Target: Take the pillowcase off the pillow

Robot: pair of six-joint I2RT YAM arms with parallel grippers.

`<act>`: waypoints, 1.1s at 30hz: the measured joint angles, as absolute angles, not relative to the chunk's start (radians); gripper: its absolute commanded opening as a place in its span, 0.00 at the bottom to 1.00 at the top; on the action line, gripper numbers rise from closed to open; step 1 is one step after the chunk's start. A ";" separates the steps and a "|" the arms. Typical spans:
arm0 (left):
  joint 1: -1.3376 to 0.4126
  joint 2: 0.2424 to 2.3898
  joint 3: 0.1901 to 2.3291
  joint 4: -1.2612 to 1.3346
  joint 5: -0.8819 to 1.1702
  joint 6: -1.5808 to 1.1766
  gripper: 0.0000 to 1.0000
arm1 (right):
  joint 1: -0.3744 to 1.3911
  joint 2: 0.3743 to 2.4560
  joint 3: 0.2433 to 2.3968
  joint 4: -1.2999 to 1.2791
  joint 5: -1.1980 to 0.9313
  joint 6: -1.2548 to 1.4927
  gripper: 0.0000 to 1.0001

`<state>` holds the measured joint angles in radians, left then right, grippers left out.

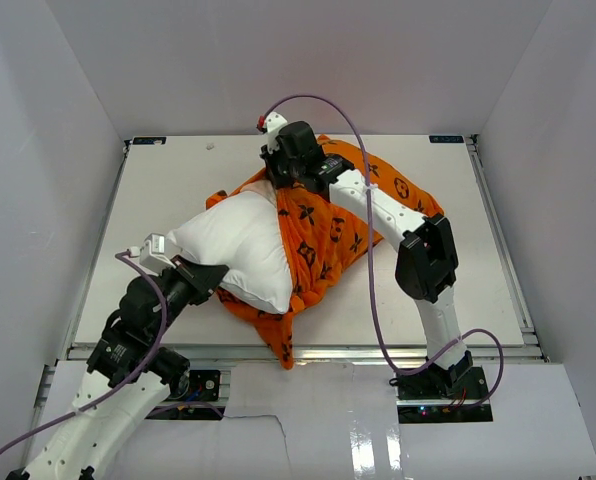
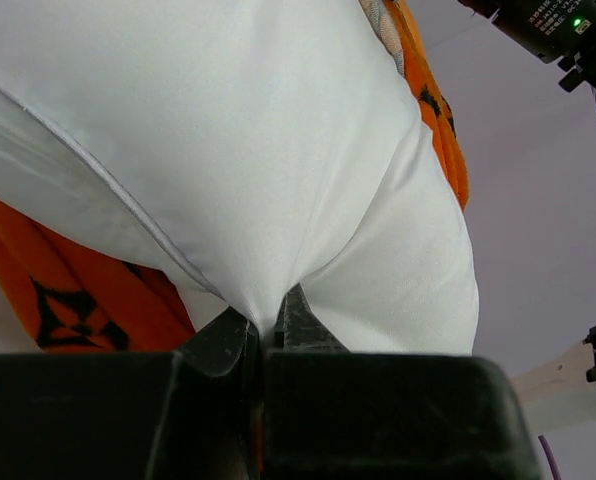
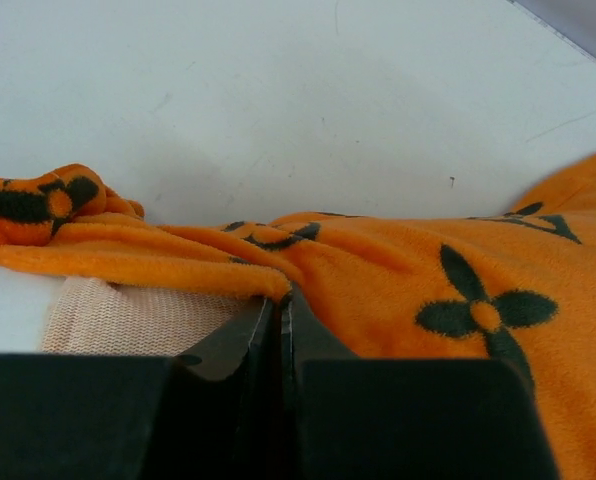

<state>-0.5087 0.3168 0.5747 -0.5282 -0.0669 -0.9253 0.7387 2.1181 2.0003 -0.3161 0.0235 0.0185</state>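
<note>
The pillow [image 1: 240, 243] is seen lying near the middle of the table [image 1: 168, 190], its bare white half turned towards 8 o'clock in the top view. The pillowcase [image 1: 330, 238] is bunched around its other half, from 12 o'clock round past 3 to a loose tail at 6 o'clock by the near edge.

The left gripper [image 1: 214, 276] is closed narrowly on the pillow's edge at 8 o'clock – in the left wrist view a pinch of white cloth [image 2: 278, 200] is held between the fingers of that gripper [image 2: 268, 326].

The right gripper [image 1: 276, 182] is set at 12 o'clock, on the far rim of the pillowcase. In the right wrist view its jaws [image 3: 281, 302] are drawn fully together on a folded orange edge [image 3: 378, 270], and a beige patch [image 3: 128, 318] is shown just below that fold at 9 o'clock.

The orange fabric is printed with black flower, star and diamond monogram motifs – the letters LV can be made out among them in the top view. A label [image 2: 550, 14] on the dark arm at 1 o'clock in the left wrist view carries white print too small to be read. Two blue tags [image 1: 148, 141] at the table's far corners are likewise unreadable.
</note>
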 measured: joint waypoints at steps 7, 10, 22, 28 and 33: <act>-0.509 0.290 0.605 -0.591 -0.111 -0.921 0.00 | 0.719 2.147 2.017 -0.324 -0.014 0.047 0.08; -0.510 0.290 0.605 -0.613 -0.147 -0.917 0.00 | 0.700 2.149 2.014 -0.337 -0.034 0.071 0.17; -0.513 0.353 0.585 -0.567 -0.138 -0.918 0.00 | 0.651 1.940 1.890 -0.418 -0.120 0.059 0.74; -0.513 0.376 0.569 -0.529 -0.106 -0.926 0.00 | 0.643 1.662 1.665 -0.372 -0.145 0.055 0.98; -0.513 0.392 0.567 -0.508 -0.092 -0.929 0.00 | 0.641 1.514 1.516 -0.317 -0.168 0.056 0.96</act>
<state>-0.5129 0.3920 0.5671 -0.5083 -0.0921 -0.9295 0.6415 1.5143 1.5158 -0.3168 -0.1680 0.0555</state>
